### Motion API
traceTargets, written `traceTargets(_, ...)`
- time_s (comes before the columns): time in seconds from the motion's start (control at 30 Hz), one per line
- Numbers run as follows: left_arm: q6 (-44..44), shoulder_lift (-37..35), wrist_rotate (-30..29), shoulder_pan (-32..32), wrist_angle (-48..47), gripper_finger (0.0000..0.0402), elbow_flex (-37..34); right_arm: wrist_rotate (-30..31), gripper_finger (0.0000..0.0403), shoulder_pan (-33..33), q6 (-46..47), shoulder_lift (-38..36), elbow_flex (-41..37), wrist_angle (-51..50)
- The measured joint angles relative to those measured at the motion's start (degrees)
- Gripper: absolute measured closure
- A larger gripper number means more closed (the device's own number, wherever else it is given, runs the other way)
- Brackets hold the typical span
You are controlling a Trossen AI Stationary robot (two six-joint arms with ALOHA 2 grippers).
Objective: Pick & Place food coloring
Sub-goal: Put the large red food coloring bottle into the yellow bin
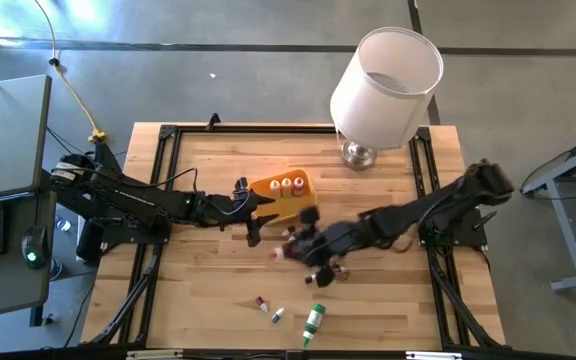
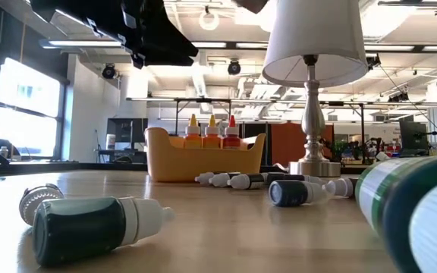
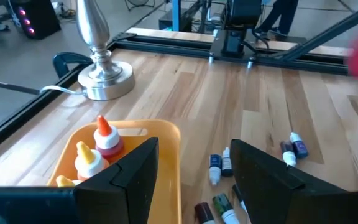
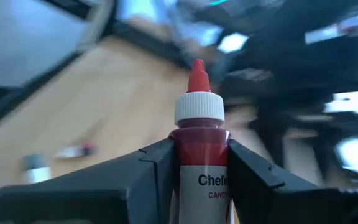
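Food coloring bottle, red (image 4: pixel 199 134), sits pinched upright between the right gripper's (image 1: pixel 290 250) fingers, centre of the high view, just below the orange tray (image 1: pixel 281 196). Upright hold likely suits standing it beside the three bottles (image 1: pixel 287 183) already in the tray. Left gripper (image 3: pixel 191 180), fingers spread and empty, hovers at the tray's left edge. Loose vials (image 1: pixel 286 316) lie lower centre.
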Motion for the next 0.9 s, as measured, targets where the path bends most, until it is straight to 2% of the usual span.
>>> traceTargets(0.1,0.02,0.00,0.00,0.02,0.22,0.0205,0.00,4.64,0.0287,-0.91,-3.16,-5.43,-2.99,3.22)
traceTargets(0.2,0.09,0.02,0.57,0.02,0.56,0.0205,0.00,3.66,0.0289,-2.49,-4.72,-9.40,-9.41,14.19)
traceTargets(0.27,0.09,0.02,0.93,-0.01,1.08,0.0205,0.01,2.24,0.0288,-3.77,-5.17,-10.84,-15.26,25.06)
traceTargets(0.37,0.10,0.02,1.68,-0.01,2.62,0.0205,0.02,-1.18,0.0284,-6.08,-5.19,-10.61,-25.11,47.35)
traceTargets(0.5,1.52,0.04,3.03,-0.01,6.50,0.0205,0.00,-5.92,0.0283,-9.95,-1.44,-5.10,-34.61,76.21)
traceTargets(0.57,3.13,0.04,4.22,-0.01,9.52,0.0205,0.00,-7.29,0.0282,-11.91,1.55,-1.36,-35.92,85.11)
traceTargets(0.7,7.44,0.07,6.43,-0.01,16.49,0.0205,0.02,-11.19,0.0282,-14.94,6.98,5.00,-33.17,90.09)
traceTargets(0.8,9.72,0.05,7.24,-0.01,19.42,0.0205,0.02,-15.37,0.0281,-16.05,9.04,8.29,-28.61,89.44)
traceTargets(0.9,10.03,0.04,4.95,-0.01,20.08,0.0205,0.02,-19.47,0.0281,-16.40,9.85,9.46,-24.79,85.67)
